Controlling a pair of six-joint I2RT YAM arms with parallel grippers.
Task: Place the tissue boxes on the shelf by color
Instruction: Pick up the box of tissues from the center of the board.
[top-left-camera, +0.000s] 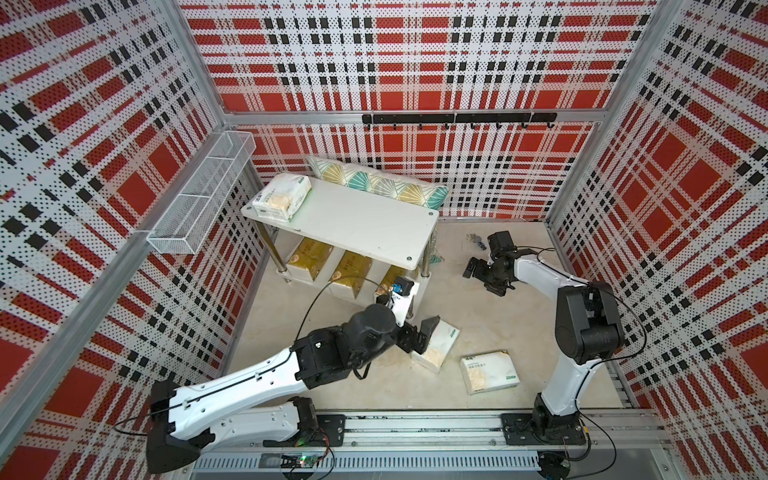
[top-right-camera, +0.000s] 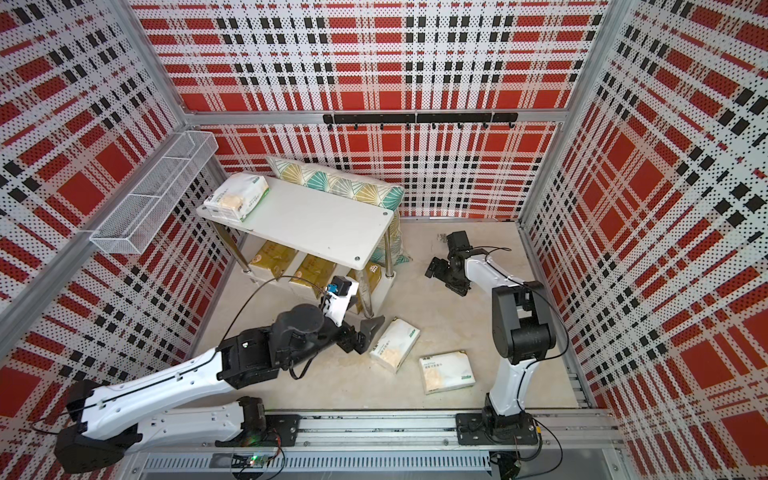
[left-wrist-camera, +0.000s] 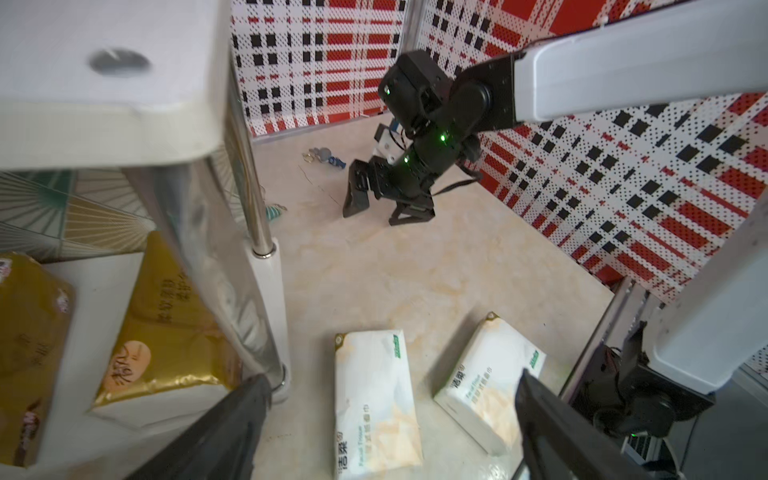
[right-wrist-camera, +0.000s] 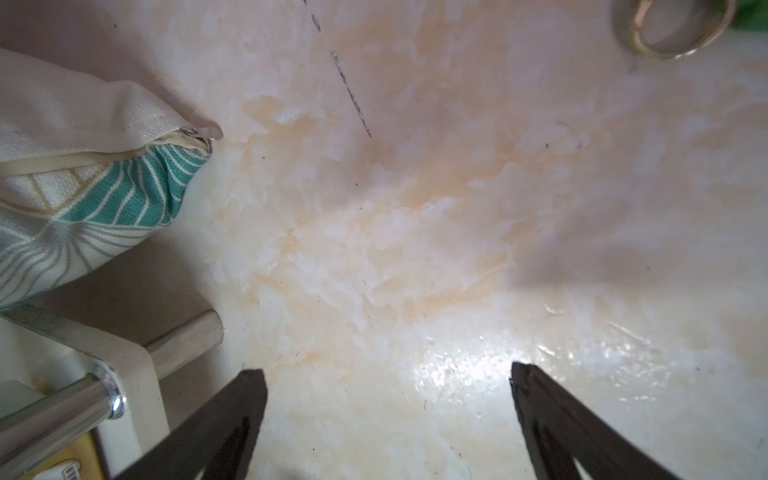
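Shelf (top-left-camera: 353, 216) is seen left of centre in both top views, near the back wall. One white tissue pack (top-left-camera: 282, 196) is laid on the top board at its left end; the rest of the board is bare. The lower tier is filled side by side: left gold pack (top-left-camera: 309, 257), middle gold pack (top-left-camera: 351, 270), right gold pack (top-left-camera: 395, 276). The last is partly hidden by the left arm's wrist camera.

Two more white packs are left on the floor (top-left-camera: 519, 324), lower centre of frame. The tilted white pack (top-left-camera: 436, 347) lies nearer the shelf. The second white pack (top-left-camera: 490, 372) lies just to its lower right, with a narrow gap between them.

Left gripper (top-left-camera: 419, 334) is held high, well clear of the tilted white pack, jaws spread wide. In the left wrist view that pack is framed between the two fingers. No contact is made.

Right gripper (top-left-camera: 484, 280) is parked right of the shelf, low over bare floor, well apart from every pack. Its jaws are spread wide, with nothing between them, as also shown in the right wrist view.

A key ring (right-wrist-camera: 673, 29) is caught at the upper right of that view. A pillow (top-left-camera: 374, 183) is propped behind the shelf. A wire basket (top-left-camera: 199, 199) is hung on the left wall.
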